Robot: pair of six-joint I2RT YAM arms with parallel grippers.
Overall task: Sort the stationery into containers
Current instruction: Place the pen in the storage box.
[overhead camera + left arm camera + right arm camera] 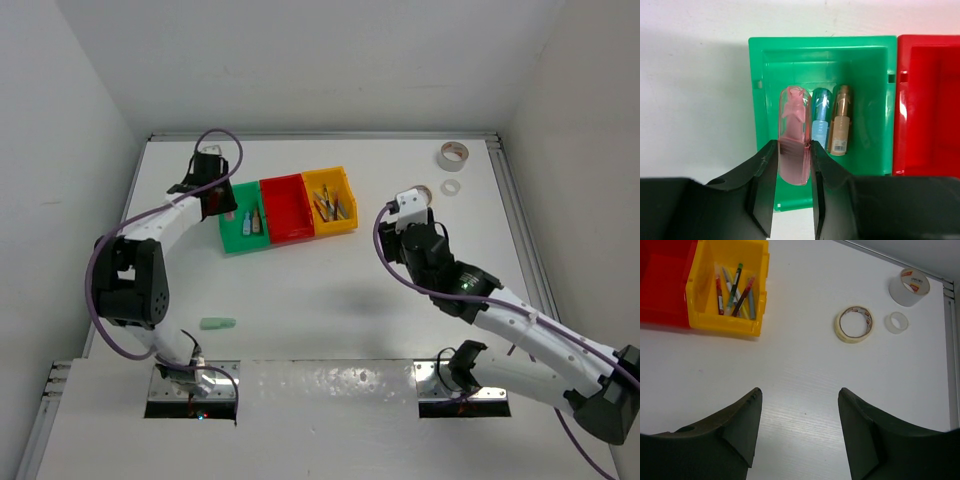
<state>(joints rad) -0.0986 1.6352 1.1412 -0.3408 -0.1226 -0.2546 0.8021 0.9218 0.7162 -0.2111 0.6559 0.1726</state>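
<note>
Green plastic, the bin (820, 44) fills the centre of the left wrist view. Your right gripper (800, 400) hangs spread and empty at the bottom of its own frame, while your left gripper (793, 150) pinches the pink piece (794, 117) over the bin's left half. Lower it inside the walls, parallel to the blue piece (820, 120) just to its right, then part the jaws gently so it settles without bouncing.

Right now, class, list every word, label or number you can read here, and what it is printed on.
None can be read.
Large white tape roll: red print inside the core, too blurred.
Tan tape roll: core print, too small.
Tan piece in the green bin: label, too blurred.
</note>
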